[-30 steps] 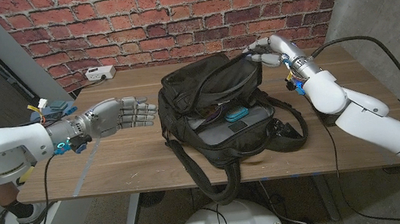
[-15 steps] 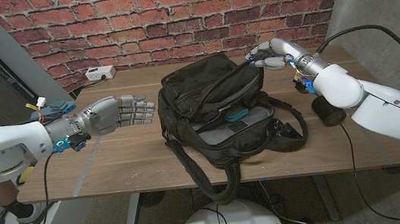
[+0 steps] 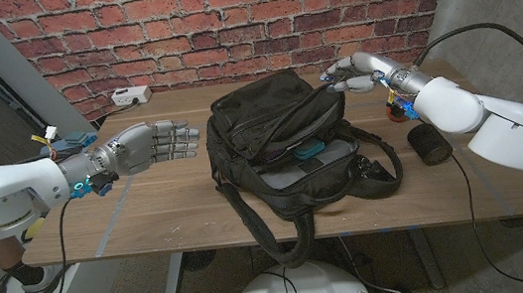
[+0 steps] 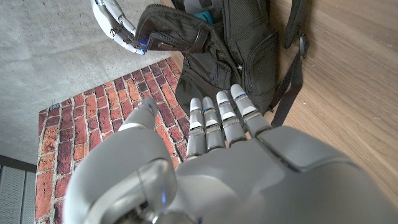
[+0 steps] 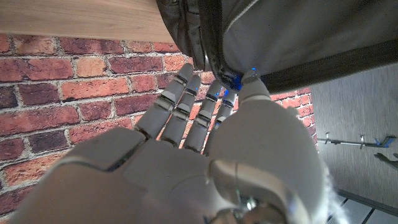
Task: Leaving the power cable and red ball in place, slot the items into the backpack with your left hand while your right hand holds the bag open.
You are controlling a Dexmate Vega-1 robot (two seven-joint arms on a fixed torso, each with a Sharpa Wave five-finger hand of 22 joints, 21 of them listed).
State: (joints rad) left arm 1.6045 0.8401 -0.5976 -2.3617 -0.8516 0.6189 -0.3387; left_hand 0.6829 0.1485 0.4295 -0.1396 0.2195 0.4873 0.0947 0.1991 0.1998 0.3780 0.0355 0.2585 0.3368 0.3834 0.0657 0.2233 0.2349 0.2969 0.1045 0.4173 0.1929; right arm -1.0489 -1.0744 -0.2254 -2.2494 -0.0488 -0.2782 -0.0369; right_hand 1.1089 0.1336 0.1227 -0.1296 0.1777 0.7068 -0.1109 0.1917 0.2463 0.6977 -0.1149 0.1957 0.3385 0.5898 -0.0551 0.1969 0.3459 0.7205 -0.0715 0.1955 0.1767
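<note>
Soft floppy black fabric backpack (image 3: 286,143) – we pinch its rim | right hand (image 3: 350,70) holds flap | left hand (image 3: 150,147) spread, empty

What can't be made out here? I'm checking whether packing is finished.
- Backpack interior: head view shows a teal item and a dark one; the flap hides anything deeper.
- Red ball: mostly hidden behind the right arm, head view.
- Right hand grip: whether it pinches the flap's edge or just touches it is unclear, even in the right wrist view.
- Left hand: holds nothing.
</note>
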